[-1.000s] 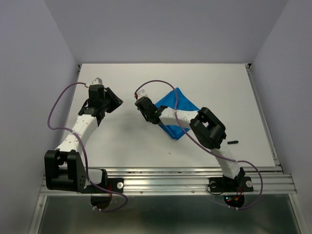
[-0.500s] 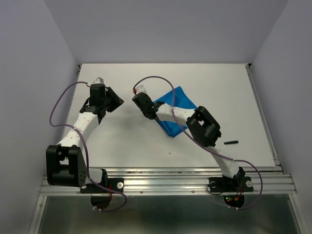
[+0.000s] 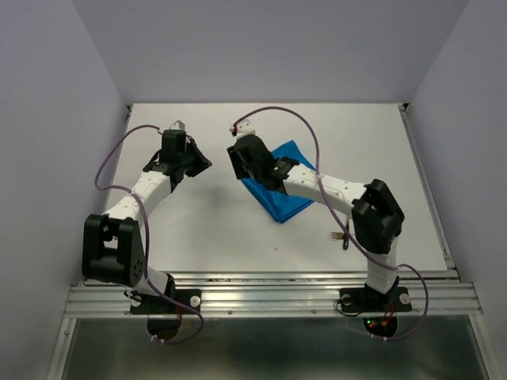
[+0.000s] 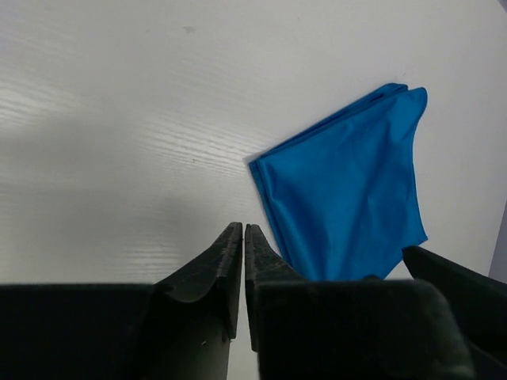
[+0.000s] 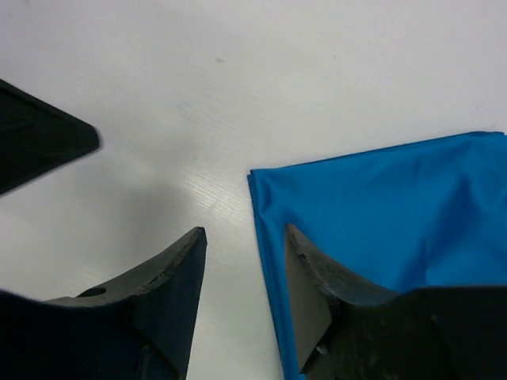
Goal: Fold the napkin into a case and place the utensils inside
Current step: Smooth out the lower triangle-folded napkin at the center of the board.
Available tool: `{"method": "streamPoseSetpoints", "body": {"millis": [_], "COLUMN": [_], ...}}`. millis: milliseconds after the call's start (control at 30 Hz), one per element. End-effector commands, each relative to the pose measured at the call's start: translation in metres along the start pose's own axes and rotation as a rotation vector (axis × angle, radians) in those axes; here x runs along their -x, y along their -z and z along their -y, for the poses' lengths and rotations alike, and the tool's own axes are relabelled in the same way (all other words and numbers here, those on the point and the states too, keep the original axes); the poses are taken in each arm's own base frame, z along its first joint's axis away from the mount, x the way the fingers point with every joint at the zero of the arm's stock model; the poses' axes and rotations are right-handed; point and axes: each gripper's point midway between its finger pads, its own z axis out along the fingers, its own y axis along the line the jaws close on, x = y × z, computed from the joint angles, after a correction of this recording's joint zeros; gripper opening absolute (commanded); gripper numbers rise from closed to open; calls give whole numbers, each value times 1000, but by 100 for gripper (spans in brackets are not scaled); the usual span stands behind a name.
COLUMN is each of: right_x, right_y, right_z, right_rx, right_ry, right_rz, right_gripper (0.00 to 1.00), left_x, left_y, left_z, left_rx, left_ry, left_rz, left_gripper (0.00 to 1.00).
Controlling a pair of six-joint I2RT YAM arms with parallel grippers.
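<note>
The napkin (image 3: pixel 282 198) is a bright blue cloth lying folded flat on the white table (image 3: pixel 214 222); it also shows in the left wrist view (image 4: pixel 348 190) and the right wrist view (image 5: pixel 396 206). My right gripper (image 3: pixel 242 168) (image 5: pixel 244 229) stands open over the napkin's left edge, one finger above the cloth and one above bare table, holding nothing. My left gripper (image 3: pixel 200 165) (image 4: pixel 242 227) hovers just left of the napkin, its fingers together with nothing between them. The utensils (image 3: pixel 339 236) lie near the front right, partly hidden by the right arm.
The left gripper's dark tip (image 5: pixel 40 150) shows at the upper left of the right wrist view. Purple cables (image 3: pixel 111 166) loop over both arms. A metal rail (image 3: pixel 269 293) runs along the table's near edge.
The right gripper has opened and let go of the napkin, shifting toward the far side. The left gripper has moved right toward the napkin and closed. The right arm now covers only part of the utensils.
</note>
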Motion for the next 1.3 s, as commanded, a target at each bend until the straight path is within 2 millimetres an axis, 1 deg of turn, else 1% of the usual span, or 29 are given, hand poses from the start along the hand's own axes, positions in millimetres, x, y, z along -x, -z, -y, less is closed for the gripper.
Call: {"method": "streamPoseSetpoints", "body": {"millis": [0,33,67,100,133,167,200,233,300,333,400,433,500,533,700,767,900,1000,1067,1100,1133,1167,1200,1233,1267], "right_x": [11,5,-4,-22,-29,-36,-50,-57,-70,-84,-96,-109,-120,-129,-145,-159,-176,-178,-173,-162,-163,-150,-142,-137,-126], "right_y": [22,24,25,30,33,35,39,41,44,44,45,44,44,44,45,46,49,50,52,56,56,61,63,66,73], "right_z": [27,33,38,46,43,45,44,42,41,40,38,35,32,32,27,22,21,24,27,31,32,35,40,46,50], "right_rx": [53,65,73,95,114,118,133,143,151,152,165,177,190,190,219,242,250,238,227,216,209,204,189,161,154], "right_ry": [-181,-213,-268,-296,-309,-333,-334,-344,-350,-349,-353,-351,-357,-360,-372,-370,-371,-373,-366,-364,-358,-358,-356,-354,-360], "right_rz": [43,30,13,-24,-36,-51,-80,-97,-124,-155,-185,-213,-238,-251,-282,-319,-354,-354,-340,-313,-316,-279,-252,-233,-198], "right_gripper": [48,42,36,17,7,3,1,1,1,1,1,1,1,1,1,1,1,1,1,1,1,1,1,1,1], "left_x": [8,-1,-8,-15,-27,-35,-39,-44,-50,-55,-57,-61,-68,-75,-97,-105,-109,-113,-114,-114,-111,-108,-106,-99,-94], "left_y": [-6,-16,-20,-24,-38,-41,-46,-58,-68,-75,-81,-84,-88,-91,-102,-108,-111,-113,-116,-116,-116,-116,-113,-108,-105], "left_z": [51,54,70,77,75,89,93,95,101,96,89,84,75,68,44,33,26,21,19,19,21,21,22,28,31], "left_rx": [-100,-101,-130,-143,-127,-155,-166,-173,-183,-170,-147,-132,-113,-99,-46,-18,2,14,27,28,25,33,35,26,22], "left_ry": [-65,-70,-89,-95,-99,-114,-117,-120,-125,-127,-130,-134,-145,-150,-150,-152,-155,-163,-167,-173,-173,-180,-182,-185,-188], "left_rz": [27,3,-14,-34,-69,-93,-106,-120,-139,-156,-156,-163,-181,-200,-251,-269,-275,-291,-294,-296,-291,-285,-283,-264,-249], "left_gripper": [15,9,2,0,0,0,0,0,0,0,0,0,0,0,0,0,0,0,0,0,0,0,0,0,0]}}
